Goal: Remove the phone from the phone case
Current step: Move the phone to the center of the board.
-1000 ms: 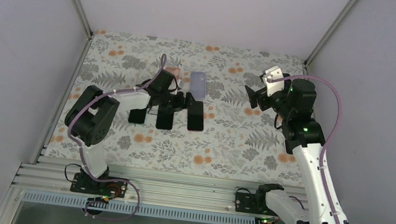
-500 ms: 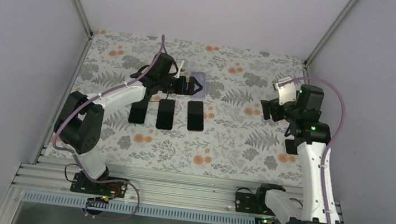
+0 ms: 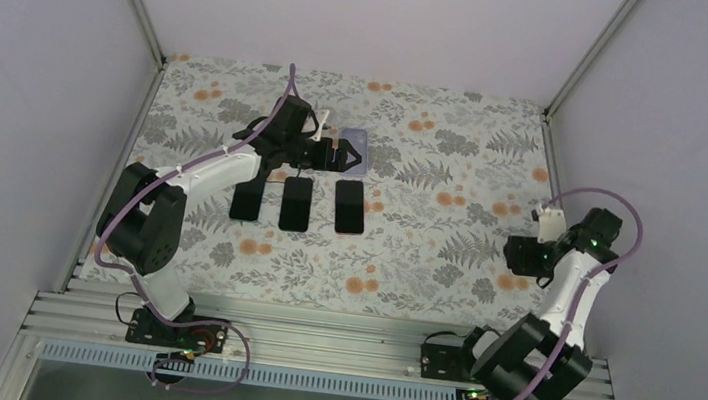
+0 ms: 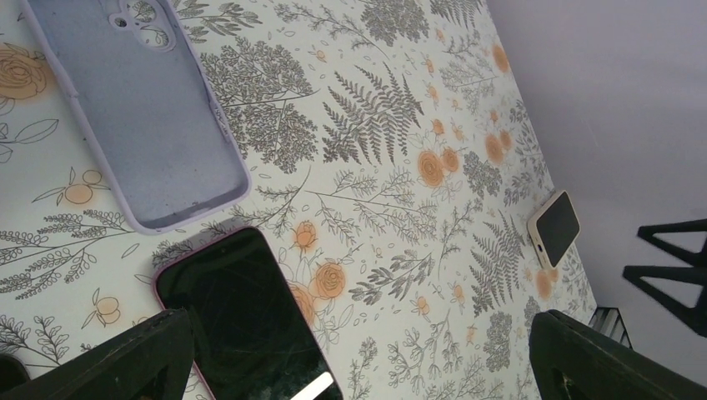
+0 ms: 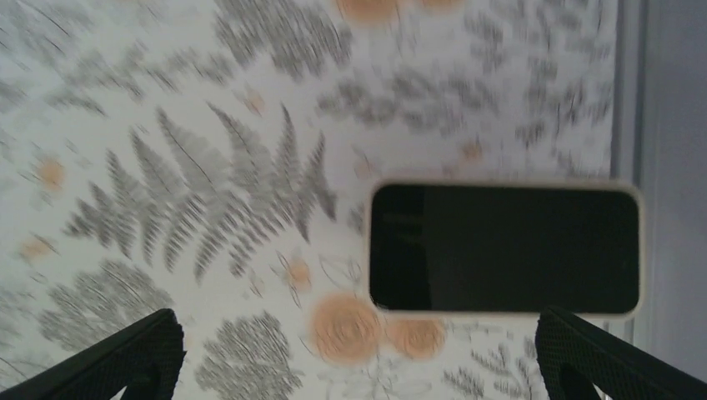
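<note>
A phone in a cream phone case [image 5: 504, 248] lies screen up on the floral mat by the right wall, also seen far off in the left wrist view as the cream-cased phone [image 4: 554, 227]. My right gripper [image 5: 358, 358] hovers open just short of it, with nothing between its fingers. In the top view the right gripper [image 3: 517, 254] sits low at the right edge and hides that phone. My left gripper [image 3: 333, 154] is open at the back of the table. Under the left gripper [image 4: 354, 367] lies a pink-edged phone [image 4: 233, 317].
An empty lavender case [image 4: 142, 108] lies beside the left gripper, at the back as the lavender case [image 3: 356, 148]. Three dark phones [image 3: 296, 204] lie in a row mid-table. The right wall's metal rail [image 5: 629, 92] runs close to the cream-cased phone.
The left arm lifted at the back beside the lavender case, staying open. The right arm swung from the back right down toward the right edge.
</note>
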{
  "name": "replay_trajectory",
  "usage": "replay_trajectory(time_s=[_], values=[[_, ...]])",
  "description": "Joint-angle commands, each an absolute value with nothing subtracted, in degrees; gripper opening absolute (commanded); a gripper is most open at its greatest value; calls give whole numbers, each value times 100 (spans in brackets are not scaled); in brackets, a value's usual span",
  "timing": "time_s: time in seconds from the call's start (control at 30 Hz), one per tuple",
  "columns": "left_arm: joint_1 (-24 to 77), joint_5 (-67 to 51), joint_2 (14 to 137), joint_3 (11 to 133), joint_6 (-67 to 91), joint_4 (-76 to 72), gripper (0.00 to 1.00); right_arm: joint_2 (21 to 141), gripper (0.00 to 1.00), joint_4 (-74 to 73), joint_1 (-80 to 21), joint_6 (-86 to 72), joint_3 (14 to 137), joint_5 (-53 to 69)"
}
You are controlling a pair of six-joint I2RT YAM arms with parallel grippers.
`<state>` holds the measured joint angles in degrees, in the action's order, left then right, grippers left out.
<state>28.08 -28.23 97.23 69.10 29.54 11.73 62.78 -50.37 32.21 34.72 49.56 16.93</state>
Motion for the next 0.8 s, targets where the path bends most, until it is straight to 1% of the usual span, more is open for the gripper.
replay_trajectory(time_s=[0.0, 0.2, 0.33, 0.37, 0.5, 0.6, 0.63, 0.77], values=[[2786, -2913, 9695, 6908, 2975, 1089, 100, 6606, 99, -4937, 4005, 4407, 4538, 1750], [2791, -2941, 9707, 6929, 3016, 1076, 100, 7033, 99, -4132, 4730, 5345, 4074, 1168], [2795, -2939, 9706, 6930, 3023, 1065, 100, 7303, 93, -3625, 4977, 5856, 3905, 819], [2795, -2946, 9709, 6933, 3024, 1062, 100, 7375, 87, -3539, 5002, 5949, 3875, 756], [2795, -2955, 9721, 6938, 3023, 1063, 100, 7640, 60, -3091, 5035, 6106, 3821, 508], [2793, -2958, 9719, 6948, 3024, 1068, 100, 7872, 43, -2811, 5036, 6116, 3801, 331], [2787, -2954, 9720, 6951, 3023, 1071, 100, 7935, 39, -2668, 5036, 6127, 3768, 247], [2787, -2964, 9745, 6977, 3032, 1088, 100, 8181, 29, -2226, 5037, 6137, 3668, 23]])
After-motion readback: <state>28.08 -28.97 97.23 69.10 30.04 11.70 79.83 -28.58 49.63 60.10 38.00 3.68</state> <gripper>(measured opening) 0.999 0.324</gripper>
